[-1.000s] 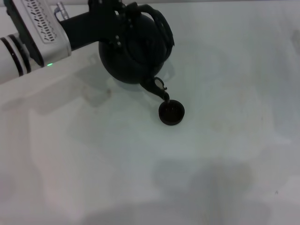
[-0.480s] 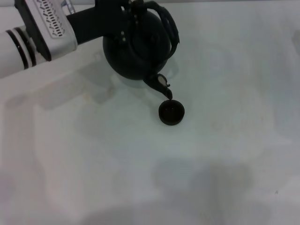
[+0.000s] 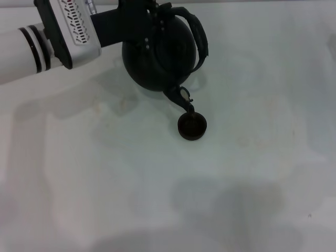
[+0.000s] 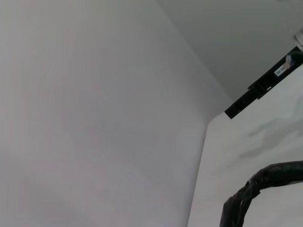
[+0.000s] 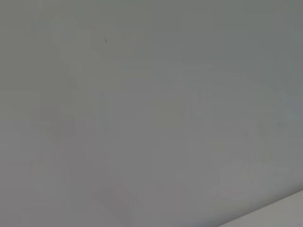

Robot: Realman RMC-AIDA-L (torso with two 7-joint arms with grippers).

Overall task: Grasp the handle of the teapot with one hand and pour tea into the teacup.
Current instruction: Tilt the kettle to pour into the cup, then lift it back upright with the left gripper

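The left gripper (image 3: pixel 137 21) comes in from the left at the top of the head view and carries the teapot (image 3: pixel 160 55) by the handle (image 3: pixel 195 37); how its fingers stand, I cannot tell. The pot's long axis slants down and to the right, the spout tip just over the teacup (image 3: pixel 192 126) rim. Compared with one second ago, arm and pot have shifted right and the spout points steeper.
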